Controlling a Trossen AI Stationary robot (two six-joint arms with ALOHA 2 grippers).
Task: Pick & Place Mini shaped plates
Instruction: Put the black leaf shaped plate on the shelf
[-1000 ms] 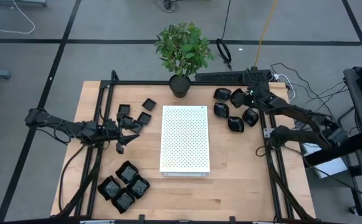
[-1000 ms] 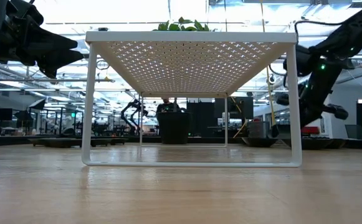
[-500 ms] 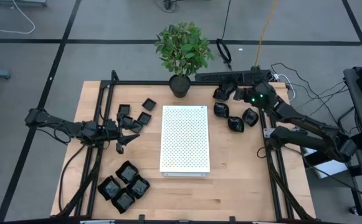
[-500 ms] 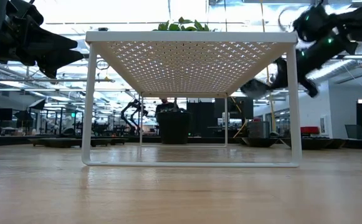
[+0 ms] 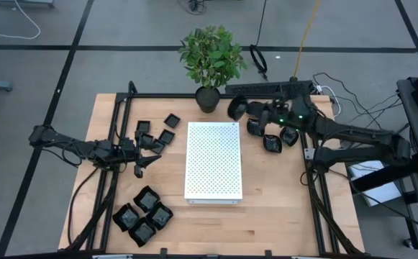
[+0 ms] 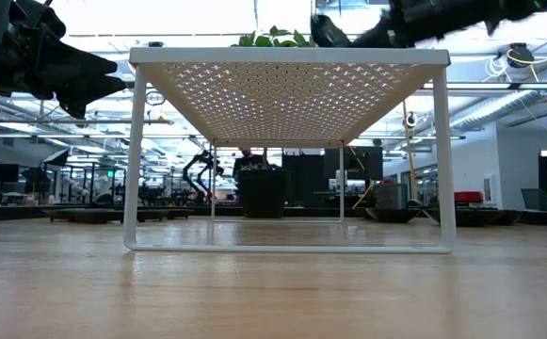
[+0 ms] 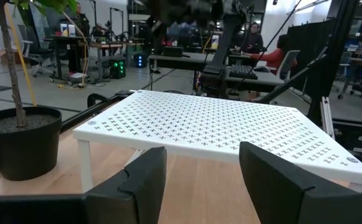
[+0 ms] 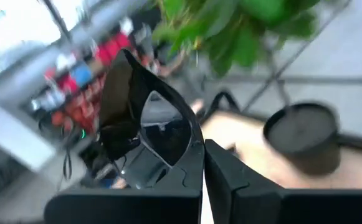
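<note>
A: Which step is judged to be in hand?

B: The carry. A glossy black plate (image 8: 144, 121) is gripped by its rim in the closed jaws of the right gripper (image 5: 239, 109) and is held up in the air, off the bench (image 5: 280, 208), between the plant pot (image 5: 208, 99) and the cluster of rounded plates (image 5: 270, 131) on the right side.

A: Where is it placed against the white board (image 5: 214, 160)?

B: Just beyond the board's far right corner, above board height as judged from the low view.

A: And the left gripper (image 5: 142, 146)?

B: It is held well above the bench on the left side, near the small square plates (image 5: 155, 132). Its jaws are spread apart and nothing is held between them. The stack of wavy-edged plates (image 5: 143, 214) near the front left is not touched.

A: What is called for next?

B: Probably the plate is to be brought over the board, levelled and lowered until contact is made, and only then released. A tilted release on the perforated top could let the plate slide.
</note>
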